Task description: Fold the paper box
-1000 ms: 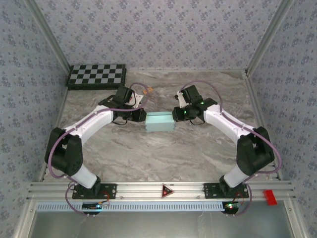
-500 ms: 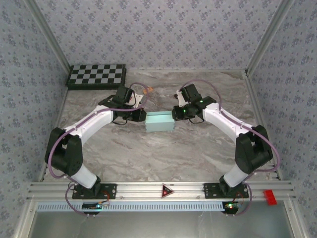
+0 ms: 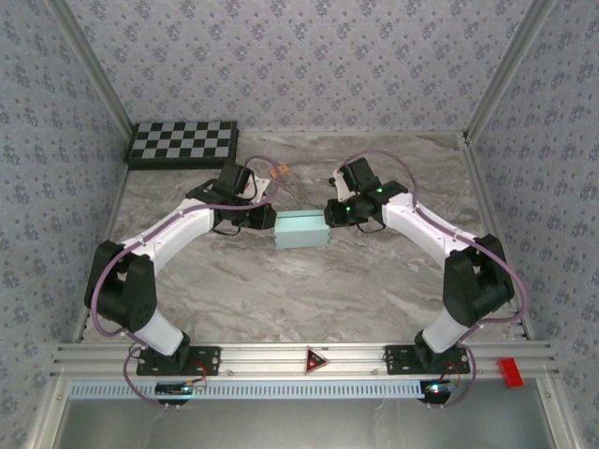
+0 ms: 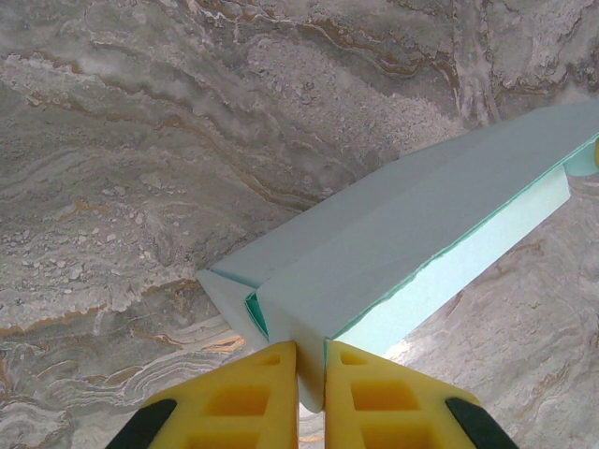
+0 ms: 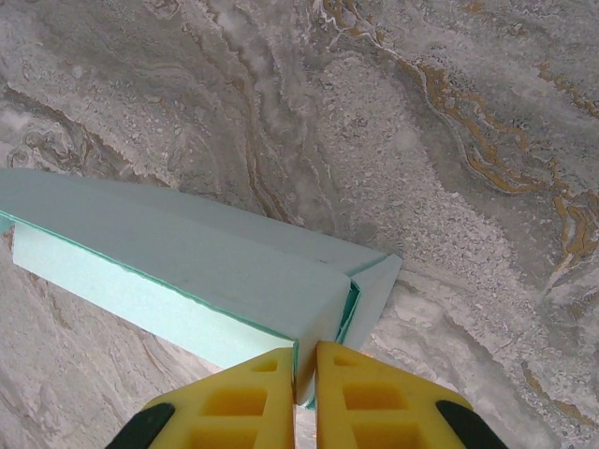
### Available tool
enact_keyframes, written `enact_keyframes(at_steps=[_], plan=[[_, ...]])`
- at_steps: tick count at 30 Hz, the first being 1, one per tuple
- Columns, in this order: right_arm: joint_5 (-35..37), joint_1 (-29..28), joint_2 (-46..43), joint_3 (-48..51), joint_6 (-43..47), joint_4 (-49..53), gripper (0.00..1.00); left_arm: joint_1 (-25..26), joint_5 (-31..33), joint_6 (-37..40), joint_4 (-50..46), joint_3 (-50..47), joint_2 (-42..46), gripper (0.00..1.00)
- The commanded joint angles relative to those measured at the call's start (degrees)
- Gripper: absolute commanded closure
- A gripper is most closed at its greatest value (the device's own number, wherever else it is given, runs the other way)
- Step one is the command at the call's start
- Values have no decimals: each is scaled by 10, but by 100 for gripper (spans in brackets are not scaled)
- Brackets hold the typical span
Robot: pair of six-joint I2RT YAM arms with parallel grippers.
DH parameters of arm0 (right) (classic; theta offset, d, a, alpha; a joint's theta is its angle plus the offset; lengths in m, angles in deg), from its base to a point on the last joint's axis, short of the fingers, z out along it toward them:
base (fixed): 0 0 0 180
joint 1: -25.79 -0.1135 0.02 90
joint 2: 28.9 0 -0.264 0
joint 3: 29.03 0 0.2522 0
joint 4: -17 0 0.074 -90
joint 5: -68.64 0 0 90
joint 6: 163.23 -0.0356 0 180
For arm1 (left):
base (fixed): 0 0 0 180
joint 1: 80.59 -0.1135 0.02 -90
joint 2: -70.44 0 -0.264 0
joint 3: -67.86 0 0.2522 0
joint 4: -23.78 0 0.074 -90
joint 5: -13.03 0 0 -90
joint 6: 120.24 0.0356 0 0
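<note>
Holding: the paper box is already a closed, flat rectangular shape, pinched at both short ends between the two arms.
Box place: nearer the arm bases than the checkerboard and off to its right. I cannot tell whether it rests on the marble tabletop or hangs just clear of it.
Box ends: each wrist view shows a teal cut edge and a narrow gap at the corner, so the end flaps look folded in but not quite flush.
Left pincer: at the box end on the checkerboard side, its yellow fingers clamped on a thin wall of card.
Right pincer: at the box end away from the checkerboard, clamped on the card edge in the same way.
Just changed: very little. Over the last second the box has stayed in place, and the right arm's elbow has leaned slightly toward the checkerboard side. The left arm has scarcely stirred, and neither grip has let go.
Meaning for the task: it looks to me like a holding stage, the two arms keeping the box still between them. The fold seems mostly done, with only the end flaps left to seat.
Risk: card this thin could buckle if the arms push inward.
</note>
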Motion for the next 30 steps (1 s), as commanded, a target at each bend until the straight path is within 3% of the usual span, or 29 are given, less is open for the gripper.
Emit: enact_keyframes(at_steps=[1,15,30], plan=[[-38,-12,14,-10,-4,6,89,10,-25,-7,10,10,-8,88],[-29,-15,21,3,-7,0,91,10,-32,-16,11,14,-14,91],[-23,-17,21,2,-8,1,92,10,-42,-20,5,19,-14,83]])
